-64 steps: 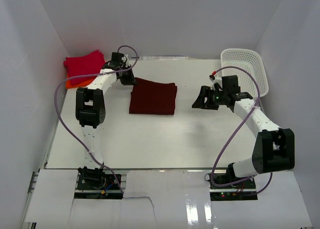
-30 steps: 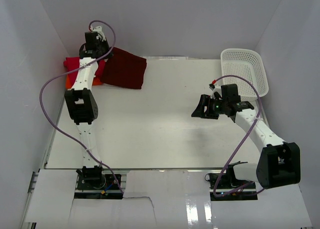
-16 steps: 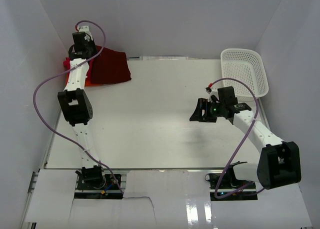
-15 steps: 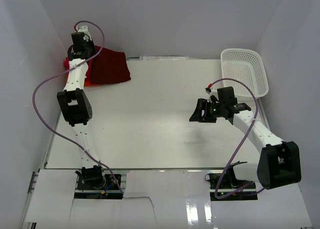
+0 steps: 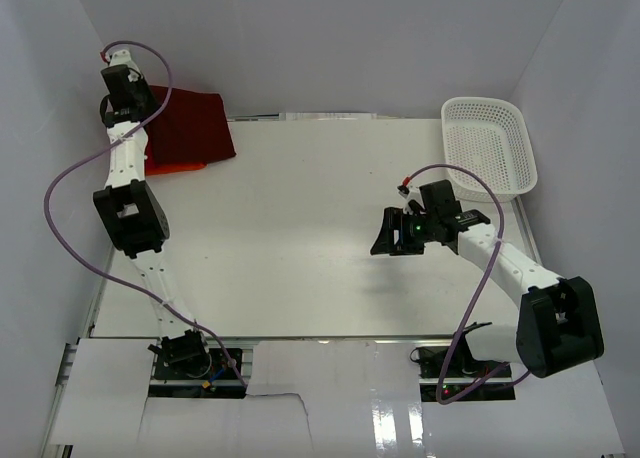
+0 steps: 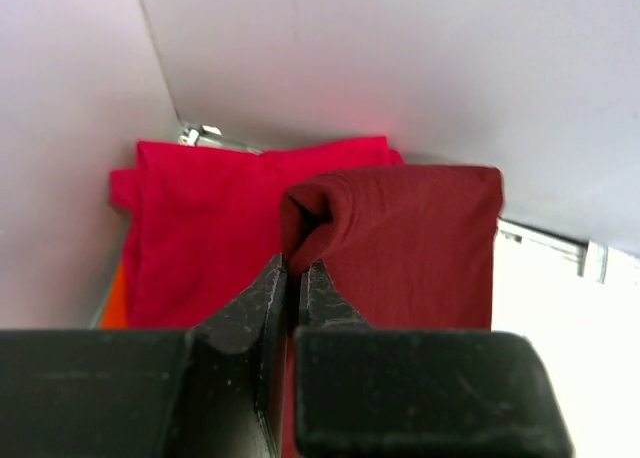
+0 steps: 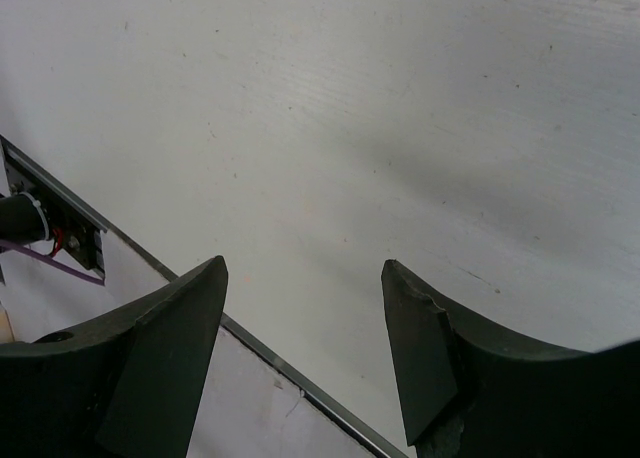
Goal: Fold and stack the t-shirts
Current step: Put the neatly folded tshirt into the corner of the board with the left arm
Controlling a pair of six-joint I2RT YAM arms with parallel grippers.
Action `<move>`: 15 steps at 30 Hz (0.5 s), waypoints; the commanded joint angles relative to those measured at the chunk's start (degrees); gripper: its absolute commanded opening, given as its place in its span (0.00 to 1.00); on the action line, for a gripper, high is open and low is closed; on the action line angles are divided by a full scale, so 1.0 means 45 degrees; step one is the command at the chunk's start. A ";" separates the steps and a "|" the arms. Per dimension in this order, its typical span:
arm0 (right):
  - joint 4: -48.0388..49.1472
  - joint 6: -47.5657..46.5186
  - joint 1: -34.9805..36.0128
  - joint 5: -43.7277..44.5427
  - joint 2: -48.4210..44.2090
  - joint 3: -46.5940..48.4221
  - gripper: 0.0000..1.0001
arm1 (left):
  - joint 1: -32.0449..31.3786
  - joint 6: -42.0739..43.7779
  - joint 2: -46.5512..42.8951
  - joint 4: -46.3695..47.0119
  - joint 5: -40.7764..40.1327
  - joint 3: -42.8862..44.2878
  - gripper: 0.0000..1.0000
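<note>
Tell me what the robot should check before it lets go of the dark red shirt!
1. Grip: the left gripper is shut on a bunched fold of the maroon shirt. Ok.
2. Over the pile: the maroon shirt overlaps the crimson shirt. Ok.
3. Lined up: a wide strip of crimson shows beside the maroon, so the edges do not match. Not ok.
4. Resting or hanging: whether the maroon shirt already lies flat on the pile. Cannot tell.
5. Bottom layer: the orange shirt peeks out beneath the others. Ok.
6. Other arm clear: the right gripper is open and empty over the bare table, far from the pile. Ok.
</note>
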 commanded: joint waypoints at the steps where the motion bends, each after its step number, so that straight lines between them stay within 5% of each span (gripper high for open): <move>1: -0.0030 0.0215 0.0192 0.0269 0.0011 -0.0066 0.70 | 0.0244 -0.0124 -0.1004 0.1065 -0.0005 0.1065 0.00; 9: 0.0086 0.0449 0.0328 0.0349 0.0088 -0.0358 0.70 | 0.0576 -0.0124 -0.0145 0.1982 -0.0044 0.1010 0.00; 15: -0.0109 0.0566 0.0505 0.0446 0.0186 -0.0378 0.70 | 0.0791 0.0013 0.0071 0.3894 -0.0375 -0.1254 0.00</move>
